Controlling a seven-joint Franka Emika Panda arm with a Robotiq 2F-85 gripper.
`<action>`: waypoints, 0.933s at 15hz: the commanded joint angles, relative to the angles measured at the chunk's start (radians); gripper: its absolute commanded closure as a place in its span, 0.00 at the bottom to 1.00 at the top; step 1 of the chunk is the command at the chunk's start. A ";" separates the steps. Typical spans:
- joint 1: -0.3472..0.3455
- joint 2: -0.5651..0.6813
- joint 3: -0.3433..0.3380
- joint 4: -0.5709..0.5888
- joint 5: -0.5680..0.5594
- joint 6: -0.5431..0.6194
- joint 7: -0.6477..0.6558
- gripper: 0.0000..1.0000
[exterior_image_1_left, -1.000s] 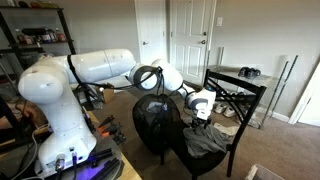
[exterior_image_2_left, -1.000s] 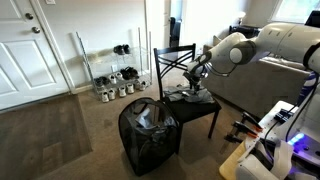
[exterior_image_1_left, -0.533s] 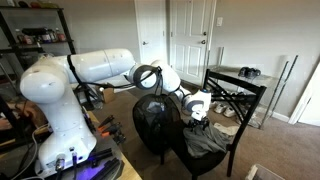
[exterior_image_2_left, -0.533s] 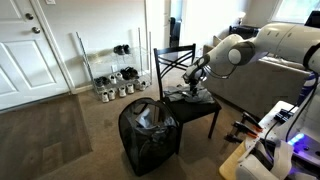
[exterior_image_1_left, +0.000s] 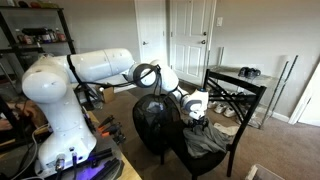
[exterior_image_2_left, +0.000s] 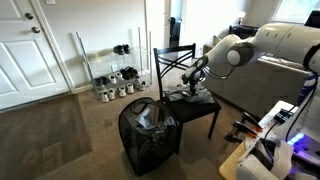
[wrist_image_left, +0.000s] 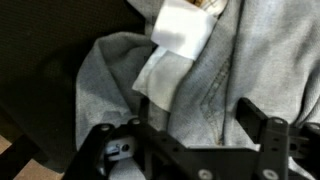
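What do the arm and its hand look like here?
The arm is glossy white, with bulky rounded links and black joint rings. The hand is black and angular, with two dark fingers. No markings are legible.

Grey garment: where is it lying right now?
In both exterior views the grey garment lies on the seat of the black chair, directly under the gripper, with the black mesh hamper standing beside that chair.

no readable text, label or number shows anywhere.
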 joint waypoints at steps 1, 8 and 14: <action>-0.003 0.000 0.008 -0.022 -0.017 0.038 0.034 0.44; -0.011 -0.003 0.005 -0.020 -0.011 0.048 0.048 0.88; 0.031 -0.137 -0.073 -0.200 0.002 0.111 0.122 0.98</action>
